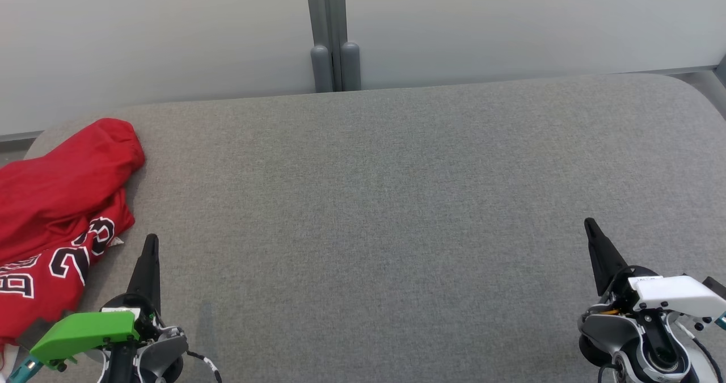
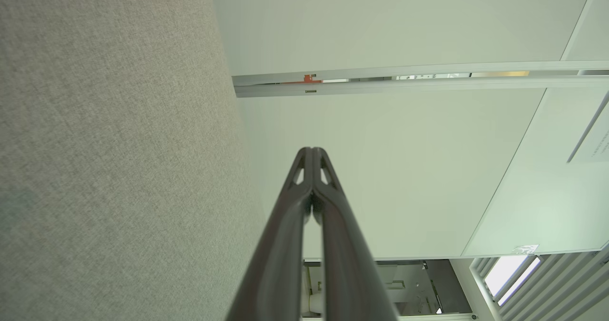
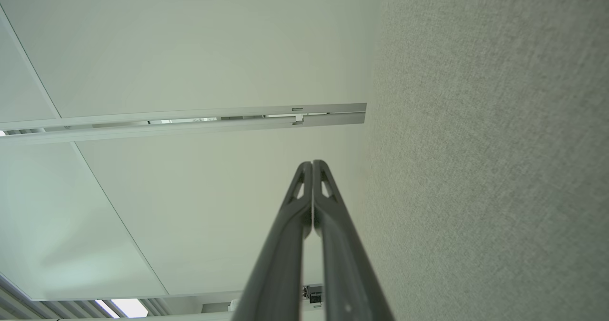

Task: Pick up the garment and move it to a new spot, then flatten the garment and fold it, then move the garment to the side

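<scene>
Your red jersey (image 1: 54, 201) lies crumpled at the far left of the grey upholstered surface (image 1: 397, 190), white lettering (image 1: 68, 261) facing up, and part of it runs out of the head view. Whether any of it hangs over the edge, you cannot tell from here. Your left gripper (image 1: 151, 240) sits just beside the jersey's near side with its fingers pressed together and nothing in them. Your right gripper (image 1: 590, 224) is well apart from it on the opposite side, also closed and empty. The task looks unstarted.

Watch for these:
- If you drive in with the fingers closed, you will shove the cloth further left, possibly off the edge, rather than grasp it.
- The heap is bunched. If you pinch several layers at once, the jersey will probably come up as a knot that is hard to flatten.
- The fabric looks thin and slick, so a shallow grip on one fold may slip as you lift.
- The right arm has a long reach across to help. Bring it in late and wide so the arms do not cross over the garment.
</scene>
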You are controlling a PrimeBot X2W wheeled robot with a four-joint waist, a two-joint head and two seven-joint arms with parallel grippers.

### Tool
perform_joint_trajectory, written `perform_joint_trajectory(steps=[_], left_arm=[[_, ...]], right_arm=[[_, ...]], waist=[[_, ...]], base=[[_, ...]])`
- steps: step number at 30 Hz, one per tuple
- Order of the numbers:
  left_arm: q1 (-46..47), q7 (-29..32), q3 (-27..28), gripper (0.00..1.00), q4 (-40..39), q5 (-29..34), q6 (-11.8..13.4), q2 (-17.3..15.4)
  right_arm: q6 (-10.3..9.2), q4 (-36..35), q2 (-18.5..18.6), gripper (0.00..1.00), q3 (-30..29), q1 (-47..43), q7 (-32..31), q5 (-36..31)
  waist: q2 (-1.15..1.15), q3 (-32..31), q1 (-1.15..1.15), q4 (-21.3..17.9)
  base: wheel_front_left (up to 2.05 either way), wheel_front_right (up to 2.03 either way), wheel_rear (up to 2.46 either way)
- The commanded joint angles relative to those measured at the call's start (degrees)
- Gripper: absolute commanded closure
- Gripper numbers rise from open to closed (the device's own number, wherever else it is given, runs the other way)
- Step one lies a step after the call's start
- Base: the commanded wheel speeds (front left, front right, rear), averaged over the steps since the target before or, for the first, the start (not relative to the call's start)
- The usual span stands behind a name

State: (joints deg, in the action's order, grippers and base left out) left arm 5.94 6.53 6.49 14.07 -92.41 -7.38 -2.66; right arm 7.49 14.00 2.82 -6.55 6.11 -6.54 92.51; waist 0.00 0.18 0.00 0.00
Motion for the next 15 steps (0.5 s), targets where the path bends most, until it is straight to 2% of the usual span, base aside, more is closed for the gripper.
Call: perform_joint_trajectory(steps=[1,15], left_arm=[[0.67,0.17,0.10,1.00,-0.08,0.00,-0.25,-0.45],[0.67,0.17,0.10,1.00,-0.08,0.00,-0.25,-0.45]], right_arm=[[0.00,0.09,0.08,1.00,0.01,0.30,-0.11,-0.21],[0.00,0.09,0.08,1.00,0.02,0.30,-0.11,-0.21]], waist=[[0.00,0.00,0.00,0.00],[0.00,0.00,0.00,0.00]], base=[[0.00,0.00,0.00],[0.00,0.00,0.00]])
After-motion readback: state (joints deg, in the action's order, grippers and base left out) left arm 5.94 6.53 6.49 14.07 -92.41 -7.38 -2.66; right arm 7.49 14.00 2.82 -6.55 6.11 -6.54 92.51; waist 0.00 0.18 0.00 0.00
